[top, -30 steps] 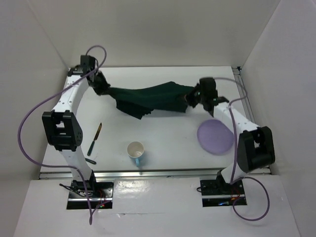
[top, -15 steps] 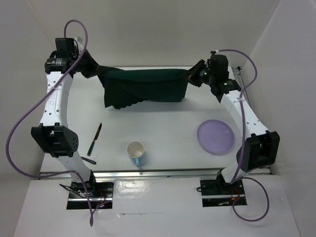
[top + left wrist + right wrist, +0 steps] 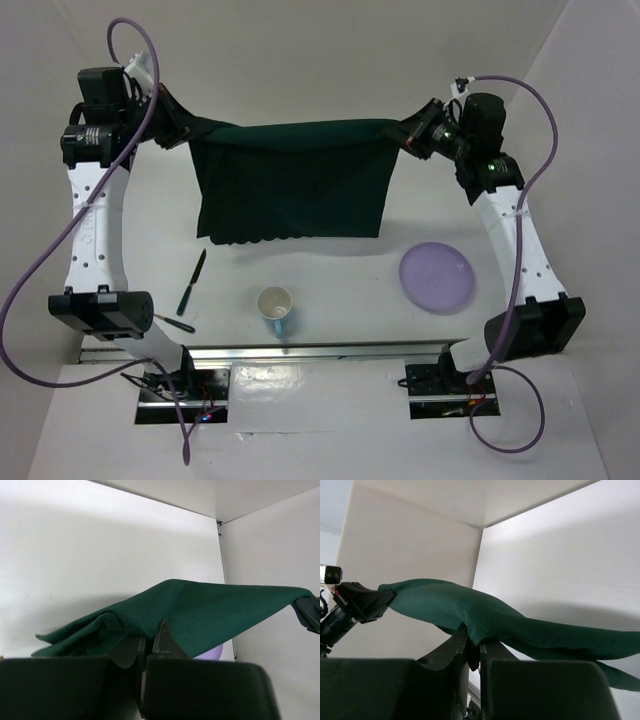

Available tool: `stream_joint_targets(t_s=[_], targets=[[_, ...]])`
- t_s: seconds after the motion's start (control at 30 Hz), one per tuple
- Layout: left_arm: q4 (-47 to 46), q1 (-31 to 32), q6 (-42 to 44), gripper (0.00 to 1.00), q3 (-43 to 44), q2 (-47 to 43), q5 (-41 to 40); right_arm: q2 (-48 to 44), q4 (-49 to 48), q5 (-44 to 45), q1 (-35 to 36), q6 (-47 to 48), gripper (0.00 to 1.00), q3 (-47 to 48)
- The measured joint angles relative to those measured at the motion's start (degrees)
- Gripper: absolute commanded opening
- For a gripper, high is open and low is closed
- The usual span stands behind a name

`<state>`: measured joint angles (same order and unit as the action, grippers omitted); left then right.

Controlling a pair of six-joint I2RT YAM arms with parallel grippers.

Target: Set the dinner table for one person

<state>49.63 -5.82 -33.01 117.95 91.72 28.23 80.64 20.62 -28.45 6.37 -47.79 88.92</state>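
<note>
A dark green cloth [image 3: 290,180] hangs stretched in the air above the white dinner table [image 3: 330,275]. My left gripper [image 3: 182,130] is shut on its left top corner, and my right gripper [image 3: 407,135] is shut on its right top corner. The cloth's lower edge hangs just above the tabletop. In the left wrist view the cloth [image 3: 200,610] is pinched between the fingers of the left gripper [image 3: 150,632]. In the right wrist view the cloth [image 3: 485,612] is pinched by the right gripper [image 3: 474,642]. A lilac plate [image 3: 437,278], a cup [image 3: 276,309] and a knife [image 3: 192,282] lie on the table.
A small dark utensil [image 3: 174,324] lies near the front left by the metal rail [image 3: 320,350]. White walls enclose the table on three sides. The plate sits at the right, the cup at the front middle.
Both arms have risen and spread apart, lifting the cloth higher. The cloth went from a bunched-up hanging strand to a flat hanging sheet.
</note>
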Motion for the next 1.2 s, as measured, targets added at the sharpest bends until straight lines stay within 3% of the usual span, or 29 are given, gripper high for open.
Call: stream_joint_targets(t_s=[0.17, 0.4, 0.5, 0.6, 0.7, 0.73, 0.77, 0.8, 0.83, 0.87, 0.9, 0.93, 0.97, 1.0, 1.03, 1.13, 1.17, 1.2], targets=[[-3.93, -0.07, -0.13, 0.0, 3.3, 7.98, 1.44, 11.69, -1.68, -2.1, -1.2, 0.83, 0.0, 9.14], [-10.62, -0.24, -1.97, 0.0, 18.86, 28.46, 4.76, 32.89, -8.26, -3.28, -2.56, 1.05, 0.0, 24.46], [-13.46, -0.24, -2.56, 0.0, 19.54, 31.26, 5.77, 36.92, -10.14, -3.39, -2.84, 0.96, 0.0, 26.91], [-17.62, -0.28, -2.12, 0.0, 15.3, 29.2, 6.62, 35.91, -12.55, -4.13, -3.13, 1.2, 0.0, 25.16], [-21.38, -0.28, -1.31, 0.0, 4.46, 22.4, 6.93, 29.53, -18.51, -5.51, -3.56, 1.68, 0.0, 14.27], [-22.38, -0.28, -1.05, 0.04, -1.46, 18.71, 6.82, 26.27, -19.63, -6.08, -3.65, 1.77, 0.0, 8.7], [-23.5, -0.28, -0.44, 0.19, -8.09, 14.49, 6.73, 22.56, -20.92, -6.73, -3.76, 1.86, 0.0, 2.54], [-24.17, -0.31, 0.0, 0.36, -13.84, 10.91, 6.6, 20.02, -21.51, -7.34, -3.8, 1.9, 0.04, -1.84], [-24.11, -0.31, 0.24, 0.55, -19.47, 7.23, 6.32, 17.11, -23.32, -8.04, -3.89, 2.34, 0.16, -6.91], [-23.67, -0.37, 0.87, 0.82, -24.57, 3.87, 5.79, 14.29, -23.52, -8.87, -4.04, 3.17, 0.43, -11.78], [-23.54, -0.68, 1.46, 0.87, -29.29, 0.79, 5.11, 12.07, -23.63, -9.35, -4.33, 3.85, 0.53, -15.89], [-22.93, -1.18, 1.33, 0.97, -33.94, -2.1, 3.93, 9.9, -23.63, -9.6, -4.79, 5.01, 0.7, -20.26], [-21.97, -1.84, 1.64, 0.97, -37.68, -4.5, 3.58, 7.96, -22.6, -9.9, -5.29, 6.25, 0.7, -24.37], [-20.94, -2.54, 1.62, 0.97, -40.61, -6.34, 2.45, 5.95, -22.58, -9.84, -5.79, 7.85, 0.85, -28.55], [-19.47, -2.95, 1.77, 0.98, -42.45, -7.58, 1.49, 3.91, -20.83, -9.66, -6.21, 8.79, 0.9, -32.5], [-15.1, -3.85, 2.91, 0.94, -44.28, -10.45, -3.04, -1.18, -13.7, -7.82, -6.93, 12.2, 0.94, -39.15], [-14.49, -3.85, 3.08, 0.92, -44.15, -11.45, -4.22, -2.73, -10.99, -6.86, -7.04, 13.33, 0.94, -39.5], [-13.64, -3.85, 3.17, 0.78, -43.54, -12.85, -5.7, -4.22, -9.18, -5.9, -7.06, 14.62, 0.94, -39.32]])
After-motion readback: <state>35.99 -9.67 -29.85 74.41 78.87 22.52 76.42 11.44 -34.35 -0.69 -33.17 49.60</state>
